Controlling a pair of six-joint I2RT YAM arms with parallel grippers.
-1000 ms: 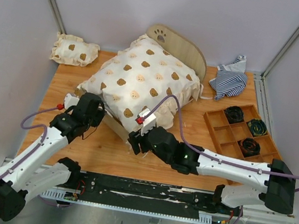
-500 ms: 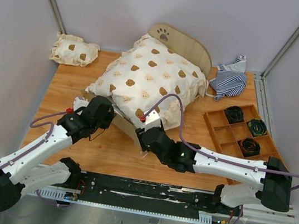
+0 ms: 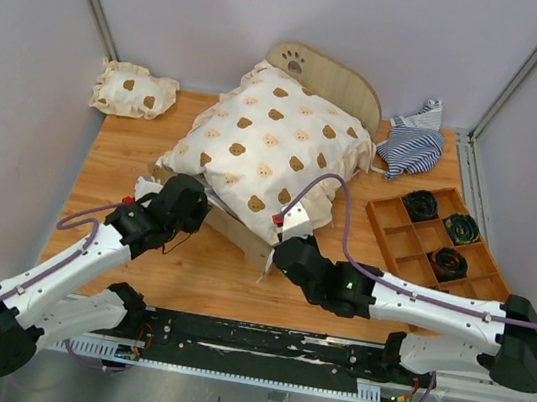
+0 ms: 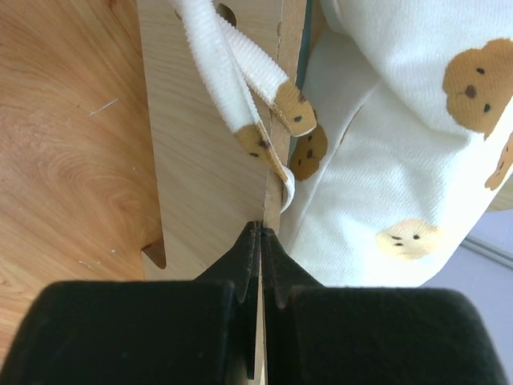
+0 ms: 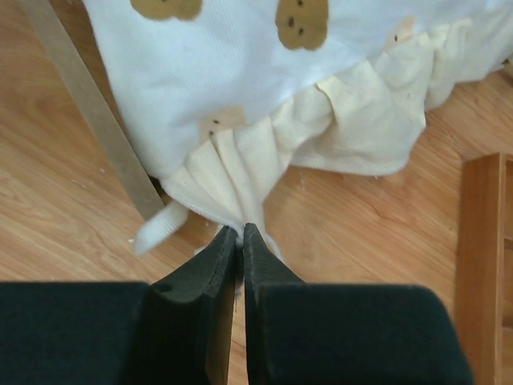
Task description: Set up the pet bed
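Note:
The pet bed stands at the table's middle, its rounded headboard (image 3: 332, 81) at the back and its low foot board (image 3: 241, 237) at the front. A large cream bear-print cushion (image 3: 267, 145) lies over it and hides the base. My left gripper (image 3: 202, 213) is shut on nothing at the thin top edge of the foot board (image 4: 208, 152); in the left wrist view the closed tips meet over that edge beside two white straps (image 4: 228, 72). My right gripper (image 3: 292, 229) is shut on the cushion's cream frill (image 5: 232, 184), its tips (image 5: 240, 229) well above the tabletop.
A small bear-print cushion (image 3: 135, 90) lies at the back left corner. A striped cloth (image 3: 414, 142) is crumpled at the back right. A compartmented wooden tray (image 3: 389, 241) with dark coils stands on the right, its edge (image 5: 481, 241) close to my right gripper.
My right gripper has shut on the cushion's frill and shifted right. The cushion and the bed have slid right together. My left gripper moved slightly right along the foot board.

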